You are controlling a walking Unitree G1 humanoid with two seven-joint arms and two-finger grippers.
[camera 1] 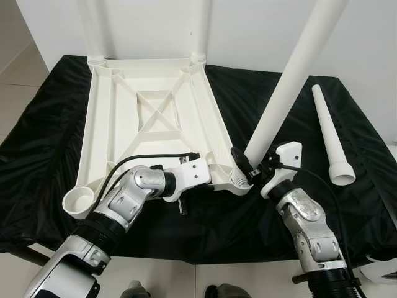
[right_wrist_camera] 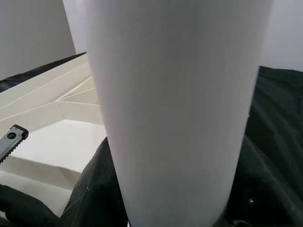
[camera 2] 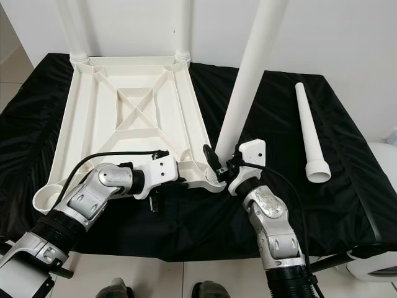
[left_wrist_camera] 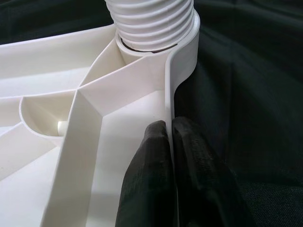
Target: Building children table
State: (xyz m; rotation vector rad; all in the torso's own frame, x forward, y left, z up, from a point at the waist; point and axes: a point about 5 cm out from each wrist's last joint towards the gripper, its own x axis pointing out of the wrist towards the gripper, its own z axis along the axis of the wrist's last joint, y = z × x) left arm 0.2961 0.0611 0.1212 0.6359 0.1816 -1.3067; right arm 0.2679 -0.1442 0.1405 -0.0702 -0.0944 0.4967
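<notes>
With the left claw [camera 1: 214, 179] clamped shut on the rim of the inverted tabletop [camera 1: 149, 118] at frame centre, the right claw [camera 1: 250, 166] grips the tilted leg [camera 1: 288, 81] at its socket; misalignment risks cross-threading.

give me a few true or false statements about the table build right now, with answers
1. The tabletop lies upside down on the black cloth. True.
2. The left gripper hangs clear of the tabletop. False: its fingers pinch the tabletop's rim.
3. The right gripper holds a white leg at the near right corner socket. True.
4. All four legs are fitted. False: one spare leg lies on the cloth, and the near left socket is empty.
5. Legs stand in both far corners. True.
</notes>
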